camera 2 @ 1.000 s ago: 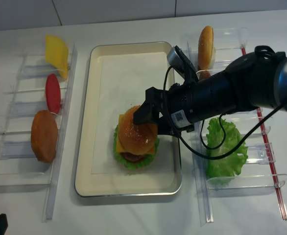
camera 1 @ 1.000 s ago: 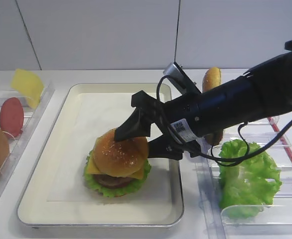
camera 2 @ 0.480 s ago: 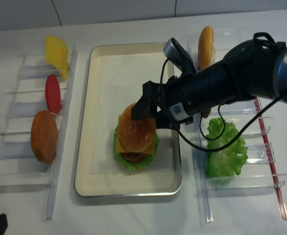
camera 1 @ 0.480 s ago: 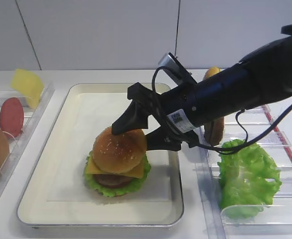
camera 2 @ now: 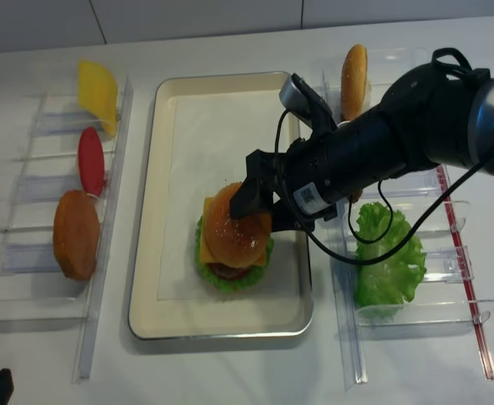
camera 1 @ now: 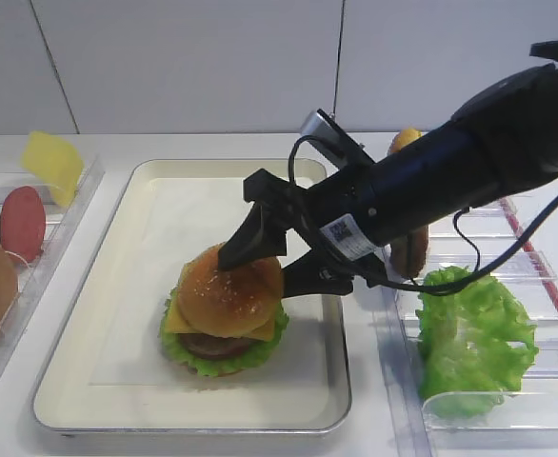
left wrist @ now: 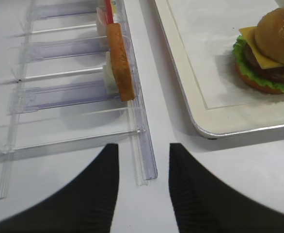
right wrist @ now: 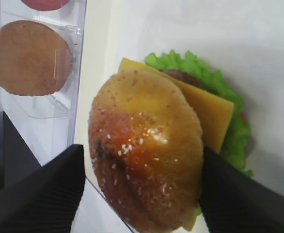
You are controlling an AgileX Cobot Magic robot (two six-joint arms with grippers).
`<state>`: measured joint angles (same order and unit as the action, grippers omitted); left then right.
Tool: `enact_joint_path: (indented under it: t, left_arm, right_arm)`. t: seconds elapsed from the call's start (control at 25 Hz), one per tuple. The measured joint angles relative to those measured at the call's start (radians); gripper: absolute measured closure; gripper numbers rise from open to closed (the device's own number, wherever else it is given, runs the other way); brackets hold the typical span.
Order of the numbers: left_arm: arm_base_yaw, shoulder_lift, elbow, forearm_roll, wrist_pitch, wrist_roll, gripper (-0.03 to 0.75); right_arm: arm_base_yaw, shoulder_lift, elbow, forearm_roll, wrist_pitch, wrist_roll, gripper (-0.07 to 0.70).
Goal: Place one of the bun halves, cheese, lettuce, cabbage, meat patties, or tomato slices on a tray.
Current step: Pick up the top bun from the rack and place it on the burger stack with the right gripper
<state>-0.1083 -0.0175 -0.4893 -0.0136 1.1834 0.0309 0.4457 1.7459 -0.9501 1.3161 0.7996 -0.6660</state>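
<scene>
Pincer [camera 1: 274, 262] on right arm spread wide, fingers flanking sesame bun top [camera 1: 229, 293], grip unclear.

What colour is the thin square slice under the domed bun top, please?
Yellow-orange; the cheese slice shows best in the right wrist view.

You've got one high view from the front, angled across the tray [camera 1: 89, 381], another nearly straight overhead. Your right wrist view sits close above the burger [right wrist: 147, 160]; the left wrist looks low along the rack [left wrist: 74, 92]. All four catch that burger.
</scene>
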Motion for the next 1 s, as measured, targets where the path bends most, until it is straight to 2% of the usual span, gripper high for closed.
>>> enact_joint_path:
  t: [0.24,0.64,1.0]
  left_arm:
    - [0.000,0.000,0.000,0.000,0.000,0.000,0.464]
    - [0.000,0.000,0.000,0.000,0.000,0.000,0.464]
    - [0.000,0.000,0.000,0.000,0.000,0.000,0.464]
  right_arm:
    - [0.000,0.000,-0.048,-0.047,0.004,0.043,0.117]
    - [0.000,0.000,-0.056,-0.118,0.011,0.085,0.117]
    - [0.000,0.000,-0.174,-0.351,0.047,0.256,0.117]
